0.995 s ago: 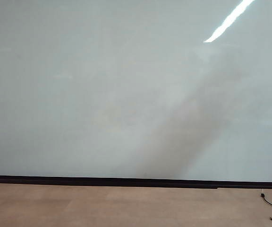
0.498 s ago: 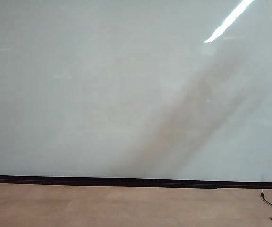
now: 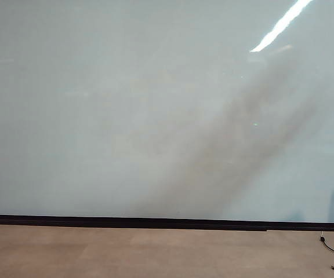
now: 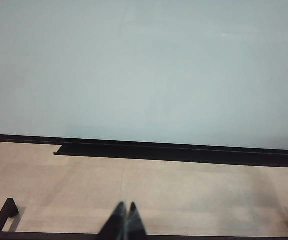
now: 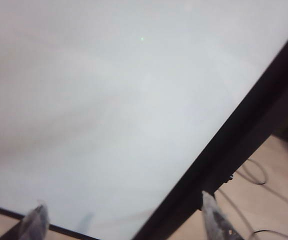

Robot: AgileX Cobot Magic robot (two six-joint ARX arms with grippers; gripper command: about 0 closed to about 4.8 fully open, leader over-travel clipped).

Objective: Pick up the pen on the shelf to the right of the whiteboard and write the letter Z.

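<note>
Approach step: whiteboard (image 3: 97, 116) bare, no Z; pen not in view. Right gripper (image 5: 121, 222), jaws spread wide, faces the board's lower frame; left gripper (image 4: 124, 222), jaws together, idle. Next: locate shelf toward three o'clock

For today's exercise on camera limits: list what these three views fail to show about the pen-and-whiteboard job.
- Pen and its shelf: in no view.
- Letter Z: no strokes on the whiteboard.
- Arms: outside the exterior view; only a grey smear reflects in the board.
- Left end effector: cut off by the frame edge, shut.
- Right end effector: blurred tips, wide apart, empty.
</note>
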